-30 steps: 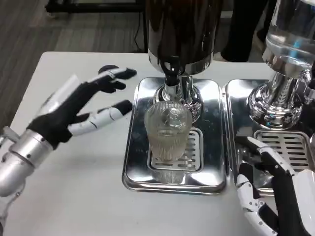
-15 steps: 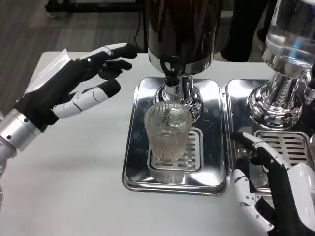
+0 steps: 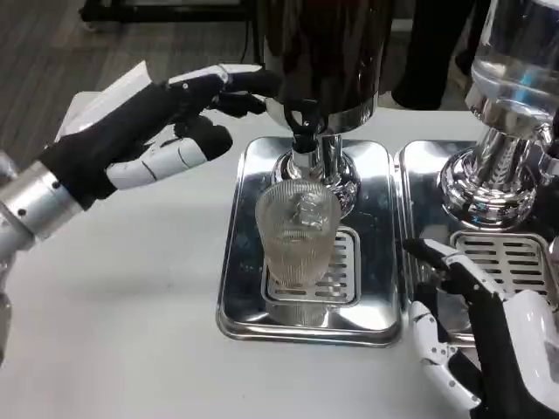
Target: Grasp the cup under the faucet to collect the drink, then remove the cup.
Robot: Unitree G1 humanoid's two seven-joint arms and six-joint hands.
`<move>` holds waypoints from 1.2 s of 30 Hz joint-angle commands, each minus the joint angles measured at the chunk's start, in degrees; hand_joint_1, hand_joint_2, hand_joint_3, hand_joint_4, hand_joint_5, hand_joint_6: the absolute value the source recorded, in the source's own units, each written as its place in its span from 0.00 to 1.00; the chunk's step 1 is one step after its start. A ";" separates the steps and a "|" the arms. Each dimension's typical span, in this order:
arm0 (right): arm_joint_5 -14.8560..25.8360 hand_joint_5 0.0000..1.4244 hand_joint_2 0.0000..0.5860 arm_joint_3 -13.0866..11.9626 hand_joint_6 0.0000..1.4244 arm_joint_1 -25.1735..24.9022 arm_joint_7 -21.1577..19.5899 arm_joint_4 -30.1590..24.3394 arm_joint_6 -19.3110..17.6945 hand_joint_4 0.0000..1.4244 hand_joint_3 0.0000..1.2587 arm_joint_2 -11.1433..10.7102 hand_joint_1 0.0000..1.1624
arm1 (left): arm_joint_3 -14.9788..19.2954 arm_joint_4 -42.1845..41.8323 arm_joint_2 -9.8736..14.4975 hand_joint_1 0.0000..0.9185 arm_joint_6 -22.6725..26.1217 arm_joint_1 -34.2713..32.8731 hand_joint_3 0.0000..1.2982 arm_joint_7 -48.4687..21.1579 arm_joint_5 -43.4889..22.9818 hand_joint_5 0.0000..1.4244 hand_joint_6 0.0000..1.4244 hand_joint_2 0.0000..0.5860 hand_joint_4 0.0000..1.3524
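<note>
The cup [image 3: 300, 234] stands on the drip tray [image 3: 238, 288], right under the faucet [image 3: 306, 131]. My left hand [image 3: 153, 135] reaches toward that faucet, fingers spread, empty; my right hand [image 3: 476, 336] waits open, right of the cup. Ribbed, light, probably slippery: I'd wrap its middle.

The dark dispenser [image 3: 319, 52] and the clear one [image 3: 520, 61] ran off the top edge. The right hand [image 3: 489, 345] was cut by the bottom corner. The left hand [image 3: 144, 131] blurred at its fingertips [image 3: 253, 83].
</note>
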 commanded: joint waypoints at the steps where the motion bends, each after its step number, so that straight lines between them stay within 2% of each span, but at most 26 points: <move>1: 0.45 0.19 0.91 0.07 0.27 -0.36 0.13 0.62 -0.52 0.21 0.27 0.16 0.30 | 0.65 1.69 -0.62 0.04 0.36 -2.52 0.19 -1.55 -0.31 0.19 0.20 0.20 0.16; 23: -0.51 0.19 0.91 0.38 0.27 0.33 -1.62 0.77 -0.67 0.21 0.27 1.60 0.31 | -1.04 3.55 -0.99 0.03 1.53 -7.06 0.21 -8.46 1.49 0.20 0.19 0.18 0.17; 36: -0.26 0.19 0.91 0.35 0.27 -0.69 -1.61 1.86 -1.02 0.21 0.27 1.70 0.31 | -1.40 2.70 0.06 0.02 -1.49 -7.23 0.21 -9.23 2.41 0.20 0.19 0.18 0.17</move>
